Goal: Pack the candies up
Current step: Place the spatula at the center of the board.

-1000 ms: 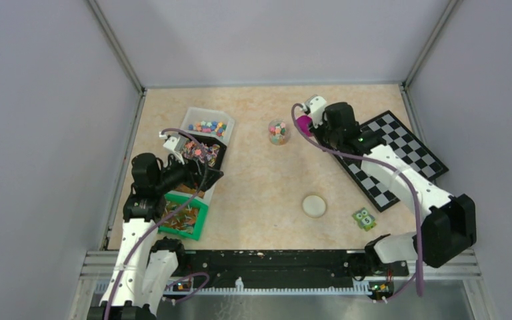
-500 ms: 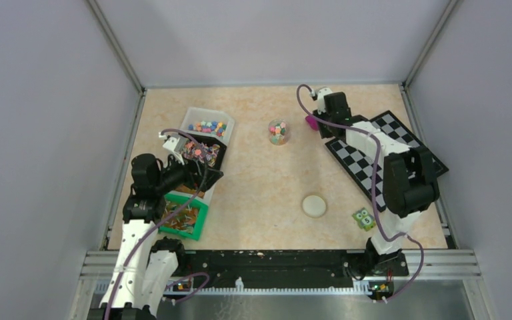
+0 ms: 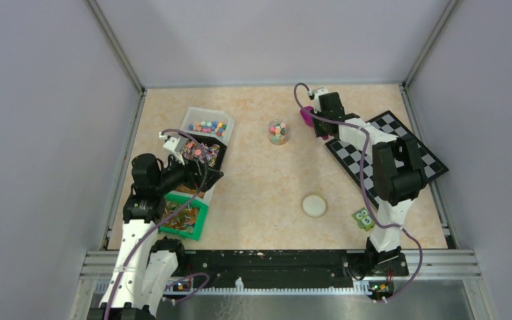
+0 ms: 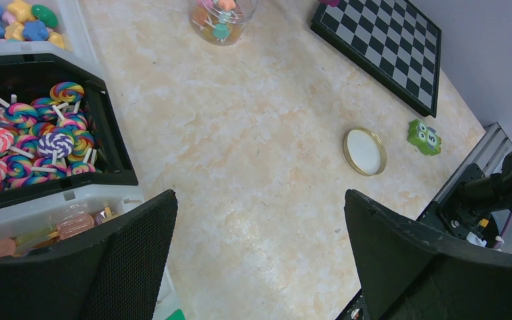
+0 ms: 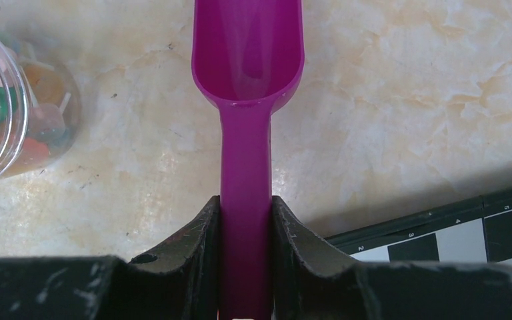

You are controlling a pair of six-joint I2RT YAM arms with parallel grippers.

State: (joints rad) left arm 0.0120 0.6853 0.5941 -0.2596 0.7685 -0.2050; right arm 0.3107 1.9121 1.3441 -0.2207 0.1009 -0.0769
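Since 0.5 s ago the right arm swung a bit to the far left, w/ its elbow folded higher. The left arm did not move.

The right fingers (image 5: pixel 200 240) are clamped on the handle of the magenta scoop (image 5: pixel 247 60). Its bowl is empty and it hangs low over the surface (image 5: pixel 407 100), just right of the jar (image 5: pixel 13 113). The left fingers (image 4: pixel 133 247) are apart and hold nothing. They hover above the near edge of the black bin (image 4: pixel 110 133) of lollipops.

The candies (image 3: pixel 208 126) lie mostly in the bins at left, and some are already in the jar.

Judgement: the next move probably calls for setting the scoop down where it is, right of the jar, and opening the right fingers.

The jar itself stands between scoop and bins. The left arm is also near those bins. The chessboard (image 5: pixel 440 233) edge is close to the near right of the scoop. The lid (image 3: pixel 314 205) and the owl block (image 3: pixel 364 218) are well apart, at near right.
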